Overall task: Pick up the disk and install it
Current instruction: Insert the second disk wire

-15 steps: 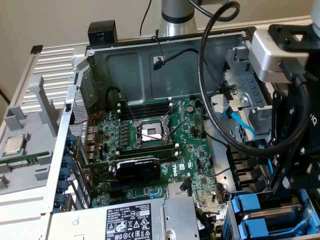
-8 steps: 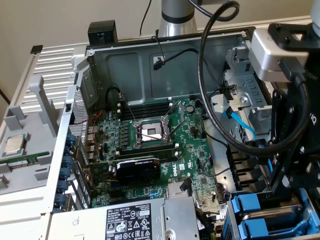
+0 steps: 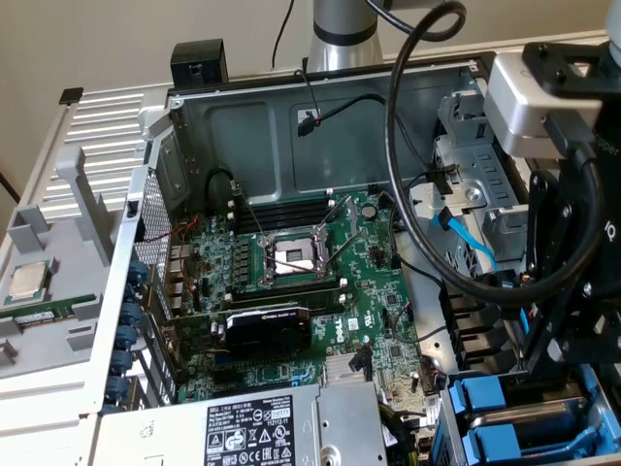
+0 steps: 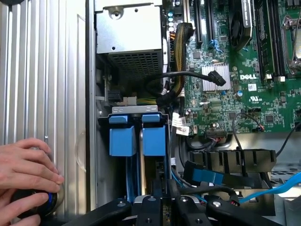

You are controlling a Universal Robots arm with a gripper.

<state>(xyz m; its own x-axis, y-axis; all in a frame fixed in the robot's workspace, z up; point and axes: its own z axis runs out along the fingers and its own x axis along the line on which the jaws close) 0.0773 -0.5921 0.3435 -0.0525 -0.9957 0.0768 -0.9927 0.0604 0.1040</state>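
Wrist view: I see my gripper (image 4: 162,207) pinched narrow over the drive bay, holding nothing; a hand (image 4: 26,162) rests nearby.

"DELL" printed white on green motherboard (image 4: 244,75); other labels unreadable.

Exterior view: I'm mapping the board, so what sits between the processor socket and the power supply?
The black graphics card, between processor socket and power supply, as the exterior view shows.
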